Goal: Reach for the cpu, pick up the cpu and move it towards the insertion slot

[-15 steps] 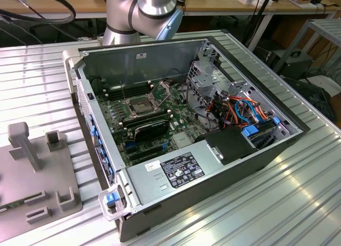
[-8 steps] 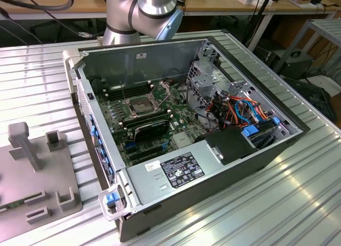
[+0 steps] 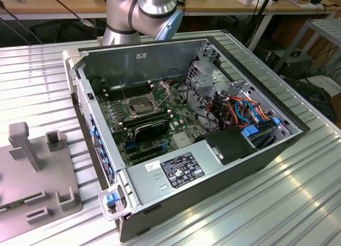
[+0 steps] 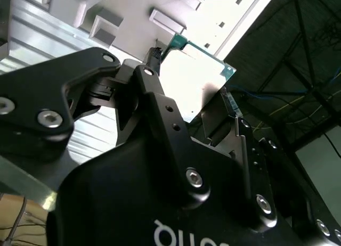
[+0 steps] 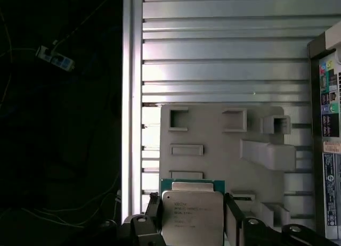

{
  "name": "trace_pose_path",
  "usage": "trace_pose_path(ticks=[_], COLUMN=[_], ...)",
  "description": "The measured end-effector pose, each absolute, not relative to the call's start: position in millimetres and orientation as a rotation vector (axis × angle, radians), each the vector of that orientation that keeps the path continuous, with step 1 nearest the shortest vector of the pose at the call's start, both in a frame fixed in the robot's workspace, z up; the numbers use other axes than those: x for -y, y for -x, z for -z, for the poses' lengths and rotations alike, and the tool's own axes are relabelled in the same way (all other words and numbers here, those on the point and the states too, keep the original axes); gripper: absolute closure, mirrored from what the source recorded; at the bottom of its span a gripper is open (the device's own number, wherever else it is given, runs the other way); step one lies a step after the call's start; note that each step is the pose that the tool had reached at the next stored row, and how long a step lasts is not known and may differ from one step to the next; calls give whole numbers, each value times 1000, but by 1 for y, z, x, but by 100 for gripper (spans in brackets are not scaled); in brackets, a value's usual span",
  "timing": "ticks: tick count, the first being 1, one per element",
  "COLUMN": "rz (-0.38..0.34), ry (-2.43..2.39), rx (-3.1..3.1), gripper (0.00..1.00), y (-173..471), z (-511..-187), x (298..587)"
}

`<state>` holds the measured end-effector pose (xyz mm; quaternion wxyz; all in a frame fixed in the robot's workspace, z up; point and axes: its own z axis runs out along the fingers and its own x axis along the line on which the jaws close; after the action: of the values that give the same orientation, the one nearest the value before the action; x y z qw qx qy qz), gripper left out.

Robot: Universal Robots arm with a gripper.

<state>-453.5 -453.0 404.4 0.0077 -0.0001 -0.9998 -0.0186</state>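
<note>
The cpu (image 5: 192,216), a thin square chip with a pale metal face on a green board, sits between my gripper's (image 5: 193,224) two black fingers (image 5: 153,214), which are shut on its edges. In the second wrist view the cpu (image 4: 197,75) shows bright with a green rim, clamped by the gripper (image 4: 194,105). It is lifted above the grey fixture plate (image 5: 213,145). In the exterior view the insertion slot (image 3: 139,104) lies on the motherboard inside the open case, its metal bracket (image 3: 161,89) hinged up. The arm (image 3: 144,11) stands behind the case.
The open computer case (image 3: 266,150) fills the ribbed metal table's middle, with a black finned block (image 3: 152,128) just in front of the socket and coloured cables (image 3: 240,110) to the exterior view's right. The grey fixture plate (image 3: 32,171) has raised posts. The table's edge (image 5: 132,97) runs beside the plate.
</note>
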Motion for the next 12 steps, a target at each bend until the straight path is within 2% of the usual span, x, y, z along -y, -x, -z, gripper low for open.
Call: trace_pose_path(ticks=[12], rz=[58], ry=[0], rx=[3126], gripper=[45], y=[454], z=[-423], x=[453])
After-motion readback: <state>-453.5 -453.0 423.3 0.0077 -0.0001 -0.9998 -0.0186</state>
